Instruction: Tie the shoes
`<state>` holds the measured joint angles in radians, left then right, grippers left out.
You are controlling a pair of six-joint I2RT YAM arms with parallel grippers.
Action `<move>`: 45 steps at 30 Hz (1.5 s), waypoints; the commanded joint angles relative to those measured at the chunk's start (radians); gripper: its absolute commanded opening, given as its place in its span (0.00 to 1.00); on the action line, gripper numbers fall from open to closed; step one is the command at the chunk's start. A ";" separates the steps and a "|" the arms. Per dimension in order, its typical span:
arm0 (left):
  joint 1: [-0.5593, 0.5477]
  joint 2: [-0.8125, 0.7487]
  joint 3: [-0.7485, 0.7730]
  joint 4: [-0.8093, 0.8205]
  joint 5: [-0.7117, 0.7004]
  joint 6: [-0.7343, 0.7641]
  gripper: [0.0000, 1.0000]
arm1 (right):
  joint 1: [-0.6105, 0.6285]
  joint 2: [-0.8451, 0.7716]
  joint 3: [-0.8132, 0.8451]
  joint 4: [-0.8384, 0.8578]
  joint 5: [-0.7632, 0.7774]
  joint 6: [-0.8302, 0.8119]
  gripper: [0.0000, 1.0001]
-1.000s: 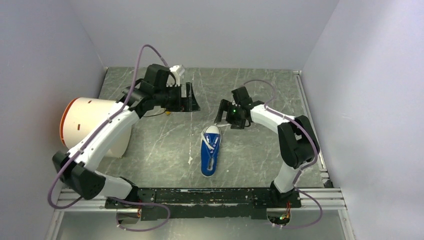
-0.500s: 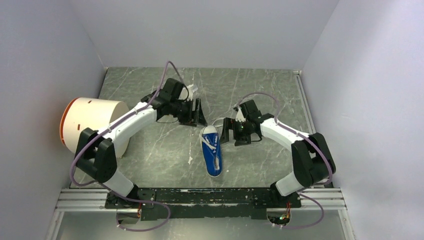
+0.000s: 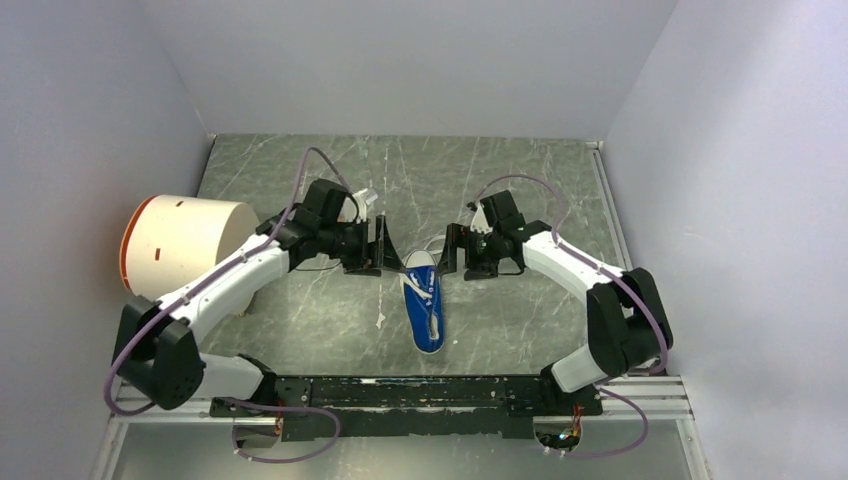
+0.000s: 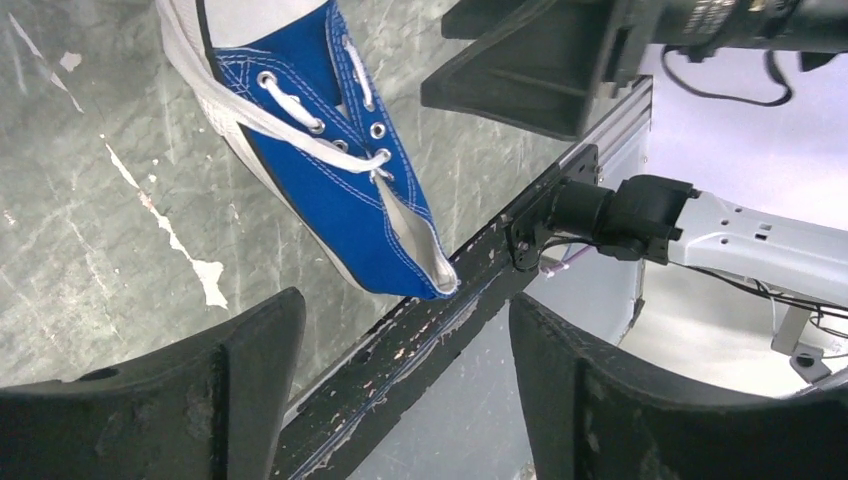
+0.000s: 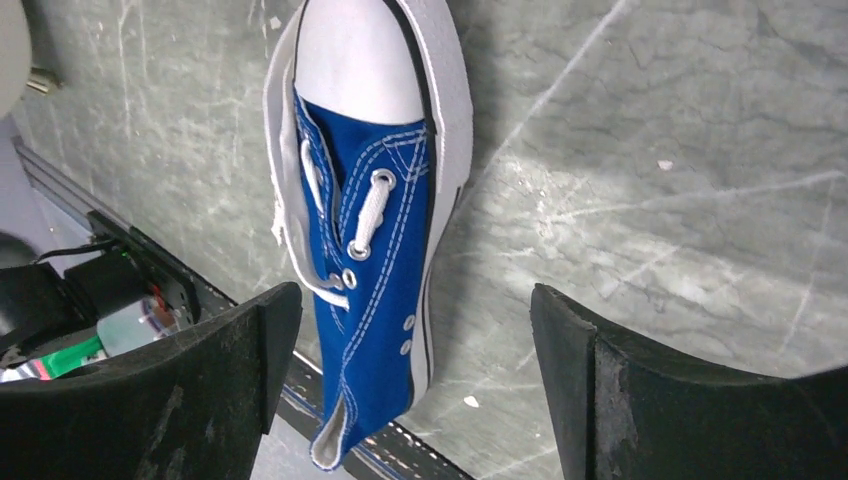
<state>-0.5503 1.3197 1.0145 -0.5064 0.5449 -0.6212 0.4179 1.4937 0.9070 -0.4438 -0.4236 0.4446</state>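
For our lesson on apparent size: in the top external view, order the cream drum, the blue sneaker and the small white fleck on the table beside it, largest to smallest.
1. cream drum, largest by far
2. blue sneaker
3. white fleck, tiny

The drum rises nearer the camera, which may flatter it, but the order is not in doubt.

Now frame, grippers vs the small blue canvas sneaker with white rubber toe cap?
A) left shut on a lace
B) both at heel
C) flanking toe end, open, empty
C: the top view shows the left gripper and right gripper either side of the blue canvas sneaker at its toe; both wrist views show open, empty jaws.
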 commanded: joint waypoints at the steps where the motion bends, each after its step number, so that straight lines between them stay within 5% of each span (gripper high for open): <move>1: 0.035 0.090 -0.049 0.109 0.119 0.011 0.82 | -0.006 0.063 0.057 0.003 -0.050 0.012 0.86; 11: 0.083 0.436 0.143 0.029 0.173 0.320 0.70 | -0.008 0.225 0.240 -0.086 0.008 -0.024 0.83; 17: 0.096 0.596 0.151 0.171 0.301 0.280 0.68 | -0.009 0.319 0.377 -0.100 0.026 0.002 0.81; 21: 0.116 0.628 0.122 0.199 0.343 0.284 0.75 | -0.009 0.330 0.412 -0.103 0.040 0.018 0.81; 30: 0.151 0.708 0.179 0.264 0.423 0.266 0.50 | -0.009 0.332 0.380 -0.076 0.034 0.037 0.79; 38: 0.150 0.748 0.207 0.255 0.403 0.258 0.53 | -0.010 0.356 0.420 -0.089 0.019 0.012 0.79; 45: 0.146 0.736 0.249 0.198 0.363 0.292 0.23 | -0.010 0.392 0.426 -0.089 -0.001 0.001 0.77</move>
<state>-0.3992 2.0758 1.2144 -0.2798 0.9253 -0.3729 0.4141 1.8660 1.3155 -0.5293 -0.4103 0.4648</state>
